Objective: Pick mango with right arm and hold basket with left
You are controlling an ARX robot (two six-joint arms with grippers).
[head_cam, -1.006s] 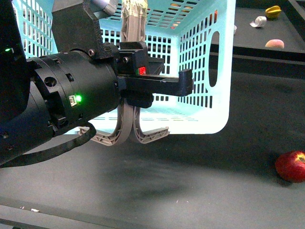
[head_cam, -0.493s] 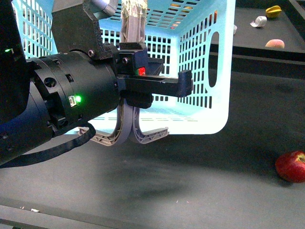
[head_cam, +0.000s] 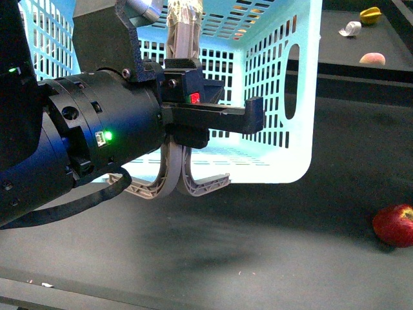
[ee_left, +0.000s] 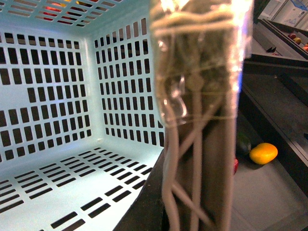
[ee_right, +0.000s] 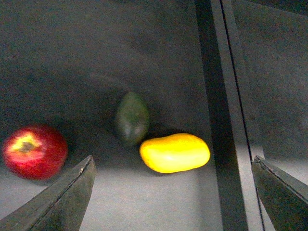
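Observation:
The light turquoise basket hangs tilted above the dark table, its grey-brown handles pressed together. My left gripper is shut on those handles; the taped handle fills the left wrist view, with the basket's empty inside behind it. The yellow mango lies on the table in the right wrist view, next to a black rail. My right gripper is open above it, one finger on each side, not touching. The mango also shows in the left wrist view. The right gripper is out of the front view.
A red apple and a dark green fruit lie close to the mango; the apple also shows in the front view. A black rail runs beside the mango. A star fruit, a peach and a white object sit far right.
The basket and my left gripper have shifted very slightly to the right. The grip on the handles is unchanged.

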